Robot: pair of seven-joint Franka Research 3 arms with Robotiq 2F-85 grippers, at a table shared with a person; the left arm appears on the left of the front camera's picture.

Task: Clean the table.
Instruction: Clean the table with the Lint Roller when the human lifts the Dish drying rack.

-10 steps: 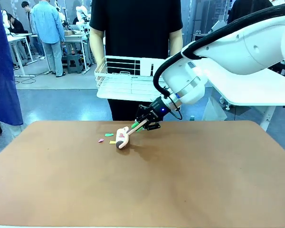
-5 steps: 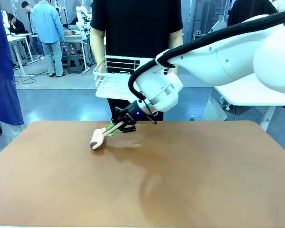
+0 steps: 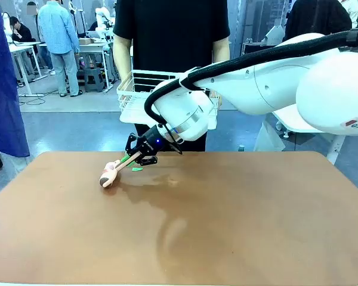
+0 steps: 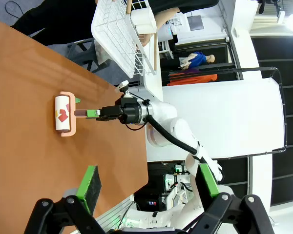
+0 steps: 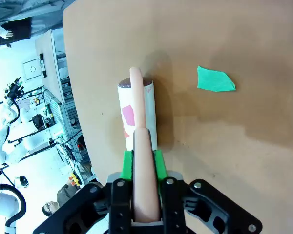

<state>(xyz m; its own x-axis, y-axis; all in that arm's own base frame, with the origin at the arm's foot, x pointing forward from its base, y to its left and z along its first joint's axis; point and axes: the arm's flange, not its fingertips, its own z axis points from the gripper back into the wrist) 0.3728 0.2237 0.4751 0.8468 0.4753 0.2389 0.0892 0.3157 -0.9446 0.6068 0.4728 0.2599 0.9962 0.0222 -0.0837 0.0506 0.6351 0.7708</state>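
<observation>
table [image 3: 238, 238]: reddish-brown | on it: lint roller [image 3: 109, 176] head, green paper scrap [image 3: 136, 169] nearby

White wire basket [image 3: 137, 95] — person [image 3: 170, 36] behind (dark-shirted).

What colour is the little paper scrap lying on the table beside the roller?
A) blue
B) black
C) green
C: a green scrap lies flat on the table, beside the lint roller that the right gripper holds by its pink handle.
</observation>
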